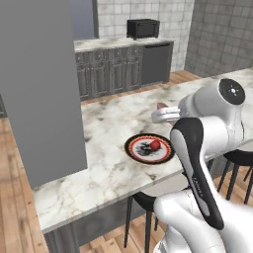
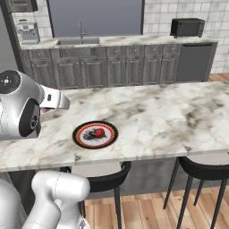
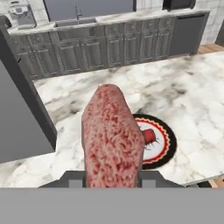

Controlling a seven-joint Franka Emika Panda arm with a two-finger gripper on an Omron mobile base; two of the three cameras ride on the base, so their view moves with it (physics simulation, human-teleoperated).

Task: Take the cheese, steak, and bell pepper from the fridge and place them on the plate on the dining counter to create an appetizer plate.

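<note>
In the hand view my gripper is shut on the steak, a dark-red mottled slab that stands up between the fingers and hides their tips. In the left base view the gripper hovers above the dining counter, a little behind and right of the plate, with a bit of the steak showing. The black-rimmed plate lies near the counter's front edge. The red bell pepper rests on it. The cheese is out of view.
The fridge's grey door stands over the counter's left end. Black stools stand under the front edge. Behind is the dark-cabinet sink counter with a microwave and a coffee machine.
</note>
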